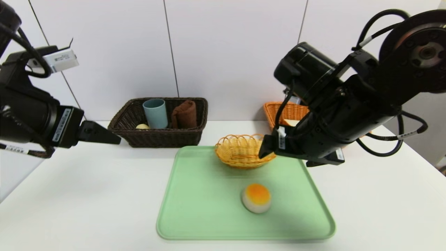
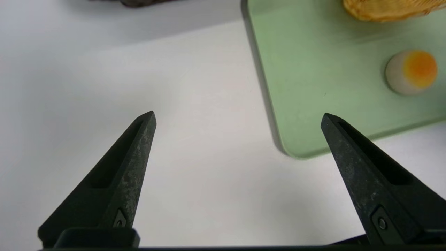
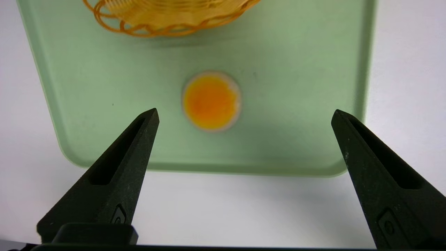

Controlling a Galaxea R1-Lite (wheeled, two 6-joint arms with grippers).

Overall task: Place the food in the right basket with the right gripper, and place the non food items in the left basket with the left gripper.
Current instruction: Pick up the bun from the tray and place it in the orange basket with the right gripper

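Right pincer [image 3: 245,108] spread above green tray [image 3: 296,69] holding round bun [image 3: 212,101], left pincer [image 2: 238,112] spread over table [image 2: 209,195].

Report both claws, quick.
Left claw: open, empty, above the table left of the green tray.
Right claw: open, empty, above the tray and bun.

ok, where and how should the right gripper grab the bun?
Likely best from above, the open right gripper straddling the bun's pale sides: it's round, squat, and sits orange top up on the tray, sides free.
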